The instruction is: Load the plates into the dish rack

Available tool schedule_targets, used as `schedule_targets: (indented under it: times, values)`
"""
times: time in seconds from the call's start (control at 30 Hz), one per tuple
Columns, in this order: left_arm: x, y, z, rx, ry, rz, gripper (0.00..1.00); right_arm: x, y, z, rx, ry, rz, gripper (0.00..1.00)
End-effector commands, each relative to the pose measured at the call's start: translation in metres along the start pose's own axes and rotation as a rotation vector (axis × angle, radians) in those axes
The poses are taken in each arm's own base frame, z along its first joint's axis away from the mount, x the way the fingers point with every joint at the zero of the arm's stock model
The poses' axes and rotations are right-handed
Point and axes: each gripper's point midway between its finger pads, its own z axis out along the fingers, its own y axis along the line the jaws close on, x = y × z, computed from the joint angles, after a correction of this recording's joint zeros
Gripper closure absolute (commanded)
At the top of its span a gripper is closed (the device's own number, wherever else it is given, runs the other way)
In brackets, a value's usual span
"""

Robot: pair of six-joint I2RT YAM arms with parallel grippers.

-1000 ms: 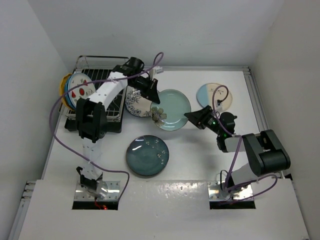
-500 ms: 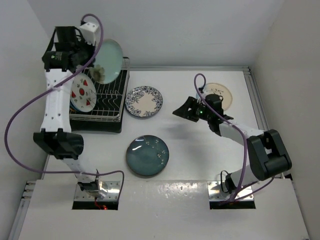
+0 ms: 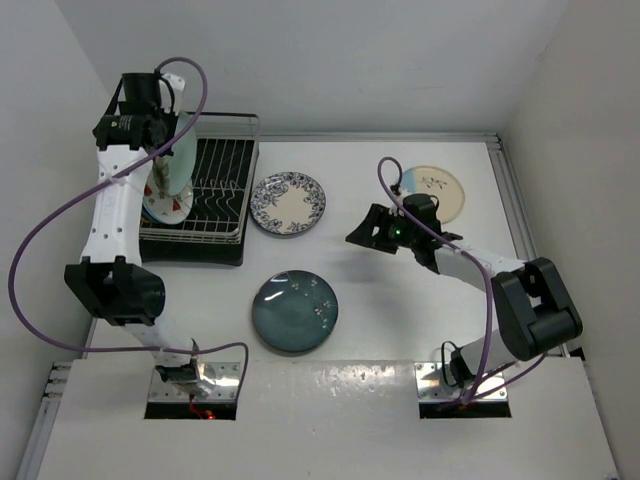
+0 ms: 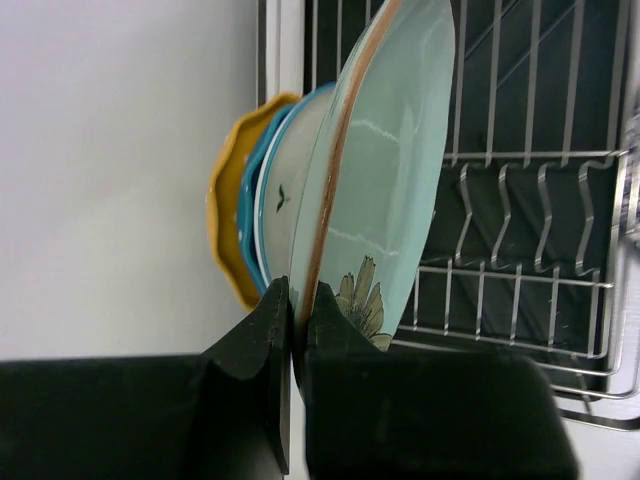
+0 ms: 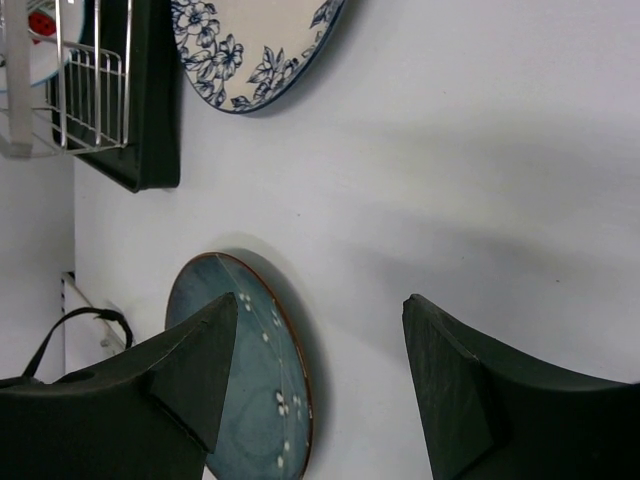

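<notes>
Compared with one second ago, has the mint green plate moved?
Yes. The mint green plate went left, from above the table beside the floral plate to the dish rack, where the left gripper holds it on edge.

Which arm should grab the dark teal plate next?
Right arm. Its jaws stand open near the dark teal plate; the left arm holds the mint green plate at the dish rack, jaws shut.

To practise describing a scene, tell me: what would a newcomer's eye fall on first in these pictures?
The left gripper pinches a mint green plate by its rim, upright at the left end of the dish rack, beside the racked plates. Three plates lie flat on the table: dark teal in front, blue-floral beside the rack, blue-and-cream far right. The right gripper hangs open mid-table.
</notes>
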Motion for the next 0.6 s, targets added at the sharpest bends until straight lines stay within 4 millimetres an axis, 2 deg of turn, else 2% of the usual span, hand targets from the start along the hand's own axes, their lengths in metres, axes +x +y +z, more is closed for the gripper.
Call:
schedule_targets:
  times: [0.0, 0.07, 0.17, 0.27, 0.4, 0.53, 0.57]
  values:
    - [-0.037, 0.039, -0.016, -0.161, -0.158, -0.053, 1.00, -0.002, -0.002, 0.000, 0.014, -0.011, -0.045, 0.33]
    - [-0.034, 0.040, -0.015, -0.176, -0.153, -0.055, 1.00, -0.002, 0.001, -0.001, 0.007, -0.012, -0.047, 0.33]
    - [-0.010, 0.040, -0.001, -0.213, -0.097, -0.032, 1.00, 0.000, -0.003, 0.000, 0.017, -0.010, -0.040, 0.33]
    - [-0.002, 0.043, 0.004, -0.233, -0.092, -0.040, 1.00, 0.001, -0.005, -0.001, 0.020, -0.006, -0.042, 0.33]
    - [0.021, 0.034, 0.024, -0.171, -0.055, -0.061, 1.00, 0.003, -0.007, 0.000, 0.025, -0.002, -0.032, 0.33]
    - [0.048, 0.035, 0.043, -0.139, -0.004, -0.096, 1.00, 0.002, -0.007, -0.001, 0.026, -0.008, -0.031, 0.33]
    - [0.046, 0.029, 0.044, -0.109, -0.016, -0.095, 1.00, 0.004, -0.006, -0.001, 0.024, -0.004, -0.035, 0.33]
